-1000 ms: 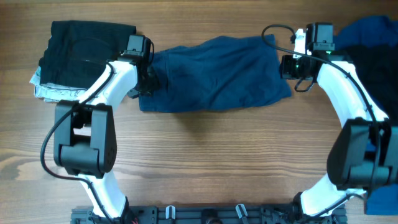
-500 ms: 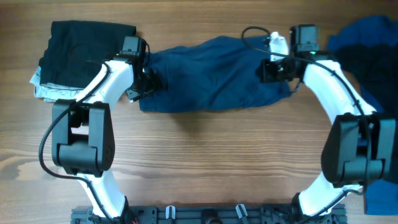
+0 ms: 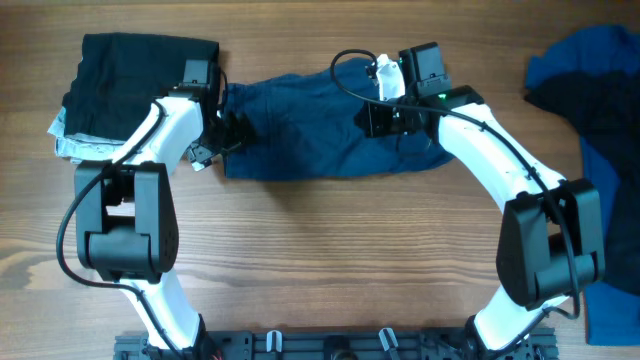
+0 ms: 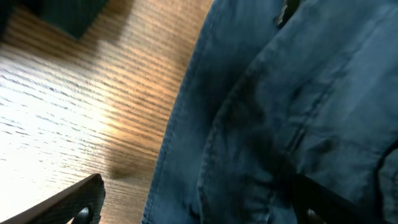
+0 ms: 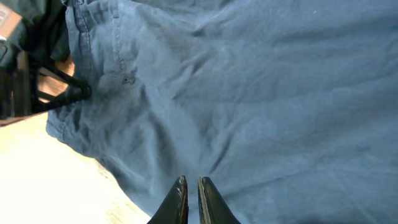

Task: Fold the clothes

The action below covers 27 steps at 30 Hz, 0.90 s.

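Note:
Dark navy trousers (image 3: 300, 130) lie folded lengthwise across the middle of the wooden table. My left gripper (image 3: 220, 135) is at their left end, open wide. In the left wrist view its jaws (image 4: 199, 208) straddle the hemmed edge of the trousers (image 4: 280, 93), one finger over bare wood, nothing pinched. My right gripper (image 3: 373, 120) is over the trousers' right half, shut on nothing. In the right wrist view its fingertips (image 5: 194, 182) meet above the blue cloth (image 5: 261, 93), and the waistband and button show at upper left.
A folded black garment (image 3: 140, 70) rests on a pale patterned one (image 3: 75, 148) at the back left. A heap of royal blue and black clothes (image 3: 590, 70) fills the back right corner. More blue cloth (image 3: 615, 310) lies at the front right. A dark rail (image 3: 330, 345) runs along the front edge.
My right gripper moved left above the trousers from their right end, shutting on the way. My left gripper opened wider at the left end.

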Each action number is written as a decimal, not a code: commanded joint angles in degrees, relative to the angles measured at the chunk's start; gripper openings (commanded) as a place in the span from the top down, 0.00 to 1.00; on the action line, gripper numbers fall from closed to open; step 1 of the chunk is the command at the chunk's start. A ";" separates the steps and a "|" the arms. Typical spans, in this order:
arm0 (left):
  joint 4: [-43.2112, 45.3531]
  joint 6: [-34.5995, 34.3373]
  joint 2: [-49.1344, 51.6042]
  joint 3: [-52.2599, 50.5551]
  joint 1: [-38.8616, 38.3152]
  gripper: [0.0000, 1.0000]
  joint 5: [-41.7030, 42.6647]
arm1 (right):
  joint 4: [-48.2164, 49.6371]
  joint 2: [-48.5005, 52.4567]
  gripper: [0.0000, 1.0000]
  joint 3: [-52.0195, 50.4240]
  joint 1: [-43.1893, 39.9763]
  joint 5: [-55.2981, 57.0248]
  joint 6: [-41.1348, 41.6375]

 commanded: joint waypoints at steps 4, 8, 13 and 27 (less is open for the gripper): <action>6.32 0.24 0.46 -7.21 0.15 0.08 1.03 | 1.07 1.60 0.94 -0.31 2.56 1.20 3.30; 8.85 0.04 0.46 -9.51 0.15 0.16 3.48 | 1.38 3.13 0.93 -0.31 3.37 1.22 3.82; 8.85 0.07 0.46 -9.51 0.15 0.42 8.44 | 1.62 5.51 0.96 -0.31 3.50 1.25 4.98; 8.00 0.09 0.46 -9.70 0.11 0.67 9.49 | 1.97 5.81 0.95 -0.33 3.50 1.86 4.79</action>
